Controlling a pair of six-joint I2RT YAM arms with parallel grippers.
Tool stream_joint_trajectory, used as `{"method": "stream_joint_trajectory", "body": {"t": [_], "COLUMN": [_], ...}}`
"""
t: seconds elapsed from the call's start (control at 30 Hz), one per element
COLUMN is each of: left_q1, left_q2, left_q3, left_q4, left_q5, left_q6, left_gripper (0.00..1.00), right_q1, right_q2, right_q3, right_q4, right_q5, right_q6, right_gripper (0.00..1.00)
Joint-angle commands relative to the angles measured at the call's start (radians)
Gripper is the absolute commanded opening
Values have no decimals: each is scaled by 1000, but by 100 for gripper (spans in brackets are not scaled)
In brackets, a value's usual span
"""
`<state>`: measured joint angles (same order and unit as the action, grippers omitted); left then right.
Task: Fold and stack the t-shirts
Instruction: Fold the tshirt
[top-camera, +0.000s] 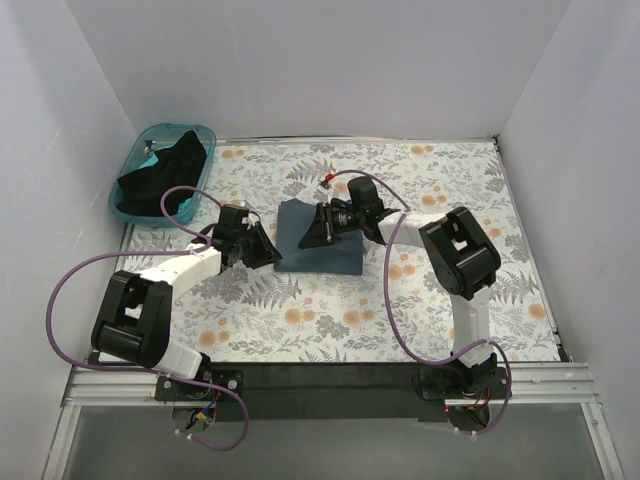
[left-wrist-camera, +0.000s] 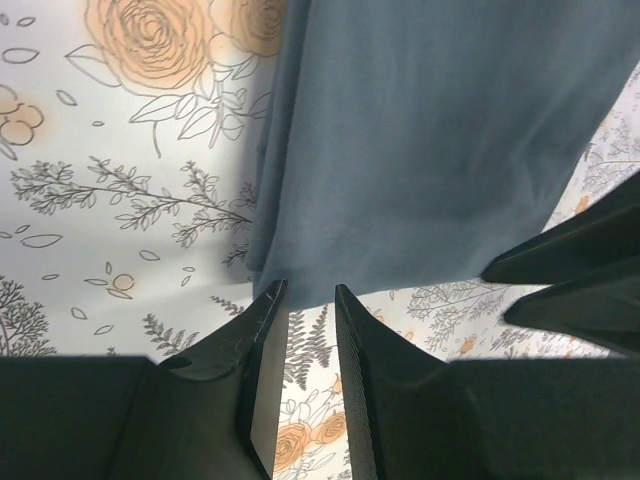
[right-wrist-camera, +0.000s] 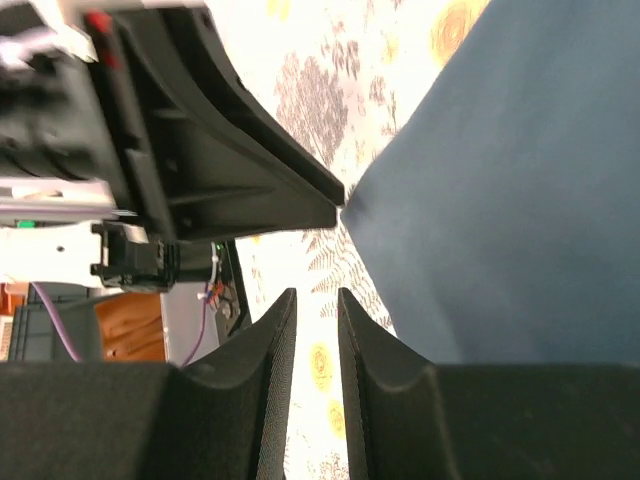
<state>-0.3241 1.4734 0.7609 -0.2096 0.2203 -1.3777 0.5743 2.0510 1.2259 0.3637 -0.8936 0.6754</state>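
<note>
A slate blue-grey t-shirt (top-camera: 325, 245) lies folded into a small rectangle at the table's middle. My left gripper (top-camera: 274, 256) sits low at its left edge, jaws a narrow gap apart with nothing between them; in the left wrist view (left-wrist-camera: 305, 292) its tips reach the shirt's hem (left-wrist-camera: 430, 140). My right gripper (top-camera: 306, 234) hovers over the shirt's left part, pointing left, also narrowly open and empty (right-wrist-camera: 317, 297), with the shirt (right-wrist-camera: 520, 200) to its right. A black t-shirt (top-camera: 165, 172) lies bunched in the teal basket (top-camera: 135, 160).
The basket stands at the back left corner against the white walls. The table wears a floral cloth (top-camera: 400, 310). Purple cables (top-camera: 70, 300) loop beside both arms. My two grippers are close together at the shirt's left edge.
</note>
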Motion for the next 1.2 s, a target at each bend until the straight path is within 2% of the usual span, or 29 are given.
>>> {"method": "stream_joint_trajectory", "body": {"t": [0.0,0.27,0.47,0.6,0.83,0.97,1.17], "left_q1": [-13,-23,-21,-23,-21,-21,-15], "left_q2": [-30,-24,-25,7,183,326,488], "left_q3": [40,17,51,109,293,415,492], "left_q4": [3,4,-1,3,73,81,105], "left_q5": [2,-9,-7,-12,-56,-65,-91], "left_q6": [-1,-15,-14,-15,9,28,39], "left_gripper": [25,24,24,24,23,23,23], "right_q1": [21,-4,-43,-123,-287,-329,-356], "right_q2": [35,120,6,-58,-9,66,193], "right_q3": [-51,-60,-55,-52,10,101,184], "right_q4": [9,7,4,4,4,6,4], "right_q5": [-8,30,10,12,35,41,73], "right_q6": [-16,-50,-50,-42,-37,-27,-10], "right_gripper": [26,24,24,24,24,24,24]}}
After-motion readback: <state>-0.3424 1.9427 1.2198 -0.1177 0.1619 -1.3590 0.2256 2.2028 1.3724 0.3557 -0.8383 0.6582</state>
